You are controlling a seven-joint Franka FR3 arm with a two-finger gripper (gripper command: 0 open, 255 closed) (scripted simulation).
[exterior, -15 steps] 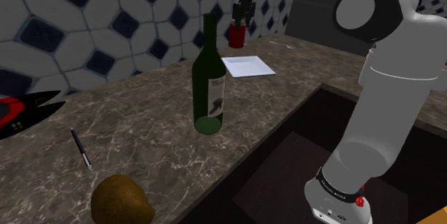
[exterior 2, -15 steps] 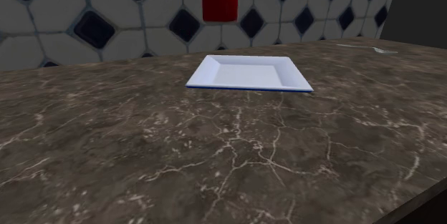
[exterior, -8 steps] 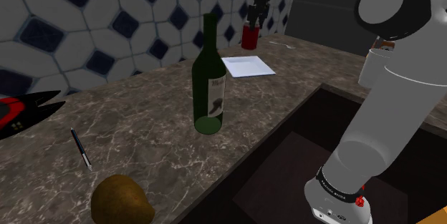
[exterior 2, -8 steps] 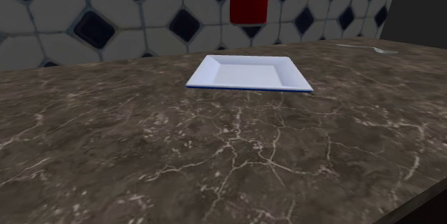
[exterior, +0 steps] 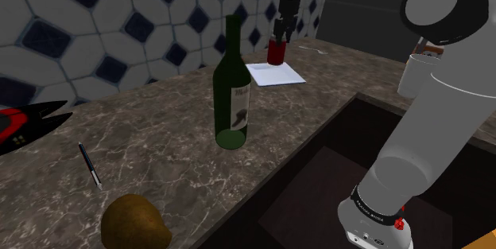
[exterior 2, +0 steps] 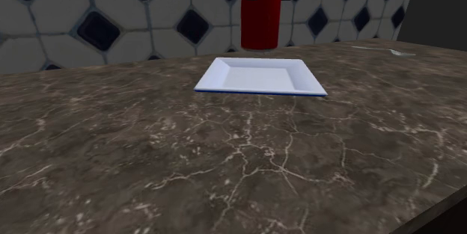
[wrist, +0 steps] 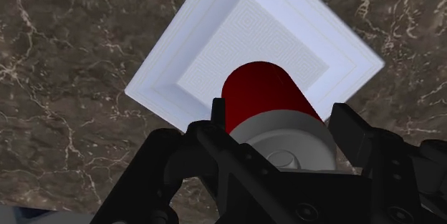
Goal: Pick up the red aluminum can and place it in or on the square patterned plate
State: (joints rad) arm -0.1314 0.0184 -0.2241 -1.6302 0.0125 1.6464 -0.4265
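My shoulder view looks down from afar, second low and near, wrist overhead; all 3 share the white square patterned plate (exterior 2: 262, 79)

**Arm** (exterior: 421, 136): white, with dark joints. It is raised from the shoulder view's lower right, bent at a large upper joint, and extended up and towards that view's left.

**Claw** (exterior: 278, 34): all black, two-fingered, directed straight downward from the wrist. The fingers (wrist: 351, 133) are set against opposite sides of a red can (wrist: 263, 90). The can is clasped near its upper end and carried upright.
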